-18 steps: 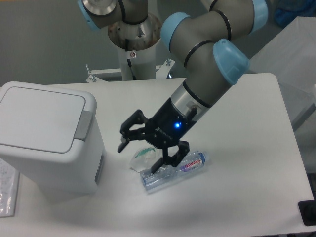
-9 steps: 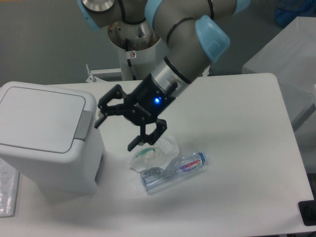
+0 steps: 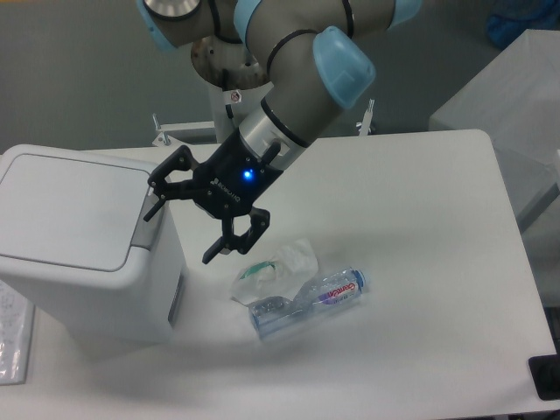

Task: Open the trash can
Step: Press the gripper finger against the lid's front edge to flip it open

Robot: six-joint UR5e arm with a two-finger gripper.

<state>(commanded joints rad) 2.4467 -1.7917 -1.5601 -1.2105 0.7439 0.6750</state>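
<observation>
The trash can [image 3: 83, 245] looks like rigid, light plastic; its grey push tab [image 3: 148, 227] is the spot to press. The gripper [image 3: 181, 226] hangs spread beside it.

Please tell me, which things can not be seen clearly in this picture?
- Trash can: left side cut off by the frame edge; its grey tab partly hidden by the gripper.
- Bottle label: too small to read.
- Crumpled wrapper: contents unclear.

The arm [image 3: 289, 52] consists of grey cylindrical links with light-blue joint caps. The gripper [image 3: 179, 234] is black, with two articulated fingers [image 3: 229, 241] and a lit blue indicator.
</observation>
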